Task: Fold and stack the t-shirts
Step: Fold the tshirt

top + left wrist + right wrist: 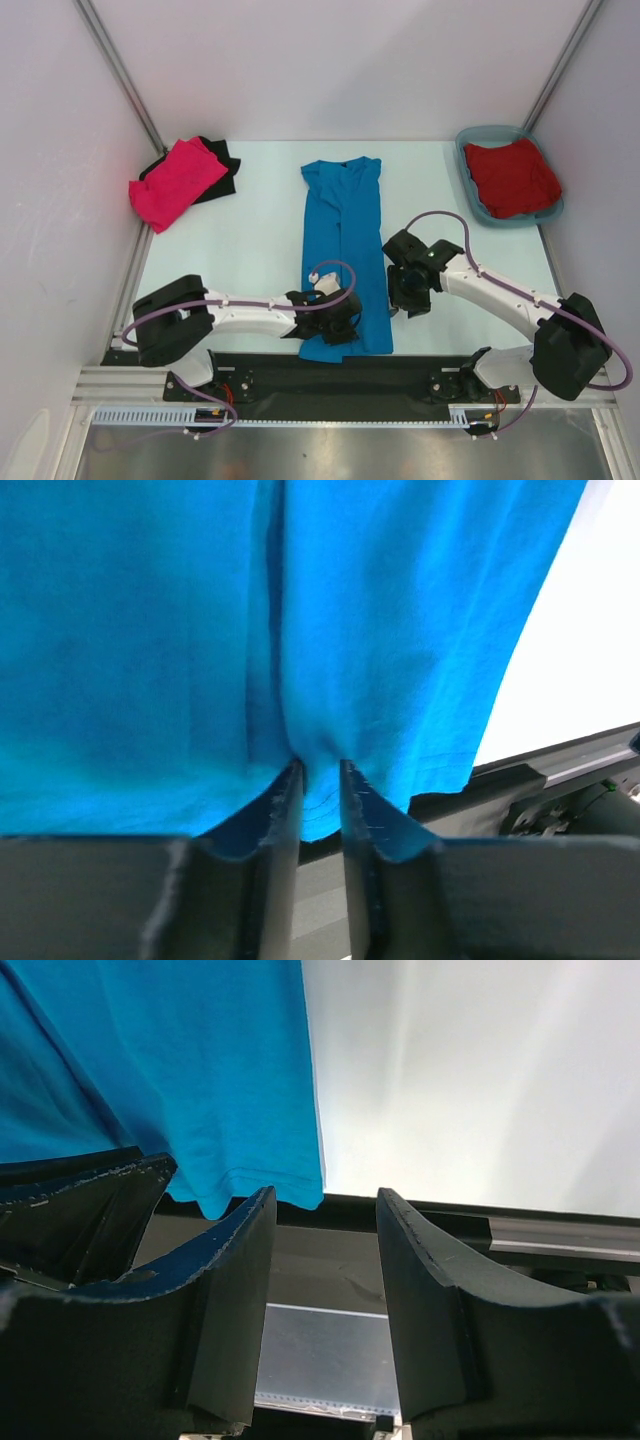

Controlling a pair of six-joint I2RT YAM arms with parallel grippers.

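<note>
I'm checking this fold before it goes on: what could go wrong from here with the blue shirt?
1. The left gripper seems pinched on only a small pucker at the hem of the blue shirt; the cloth may slip out or bunch when lifted.
2. The right gripper stands open beside the hem corner, holding nothing; if only one side is lifted, the fold could go skew.

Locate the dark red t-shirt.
In the top view, the dark red t-shirt lies bunched inside the teal tub at the far right corner of the table, right of the blue t-shirt.
</note>
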